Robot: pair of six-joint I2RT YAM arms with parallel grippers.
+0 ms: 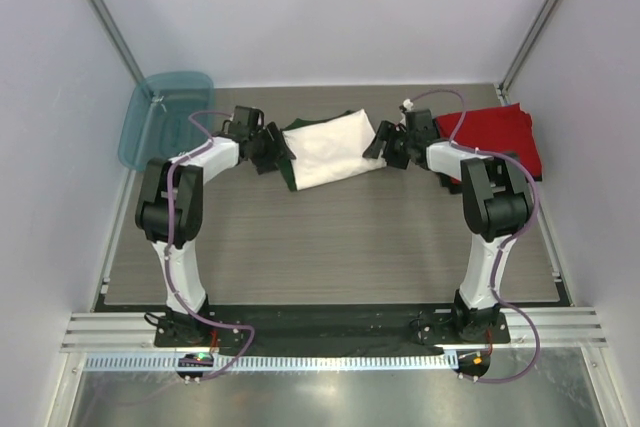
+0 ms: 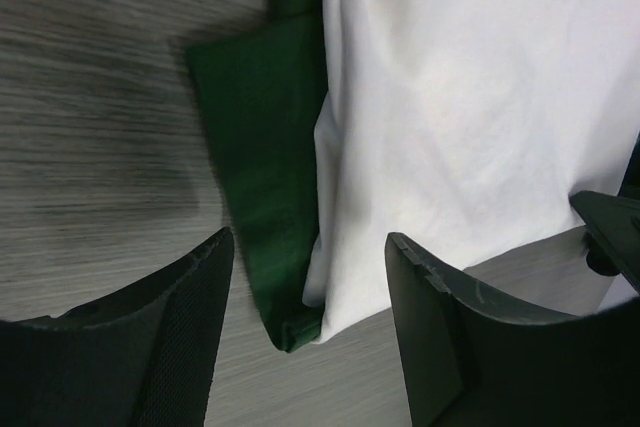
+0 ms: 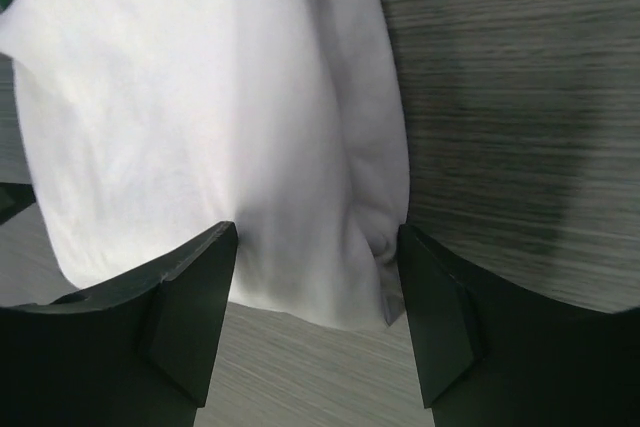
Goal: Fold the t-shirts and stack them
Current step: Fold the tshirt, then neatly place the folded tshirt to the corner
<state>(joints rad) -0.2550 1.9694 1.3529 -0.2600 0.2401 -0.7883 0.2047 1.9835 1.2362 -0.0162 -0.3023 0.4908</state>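
Black plastic fingers of the left gripper stand wide apart with nothing between them but air. They are poised low over the left edge of the soft white cloth t-shirt, where its dark green sleeve pokes out from under the folded body onto the grey wood-grain table. The right gripper is equally wide and equally empty, straddling the shirt's bunched, rolled opposite edge. The shirt lies partly folded between the two grippers, towards the far middle of the table. The likeliest slip, as I judge it, is an uneven bite. If the left jaws close on the white layer alone, the sleeve would trail loose and spoil the fold. If the right jaws catch only the top of that roll, the lower layers would sag open on lifting. Closing too low would scrape the fingertips on the tabletop, and lifting at unequal heights would skew the shirt. Further out, the folded red cloth t-shirt sits close beside the right arm, so a careless swing could drag it. The translucent teal plastic tub stands well clear on the left.
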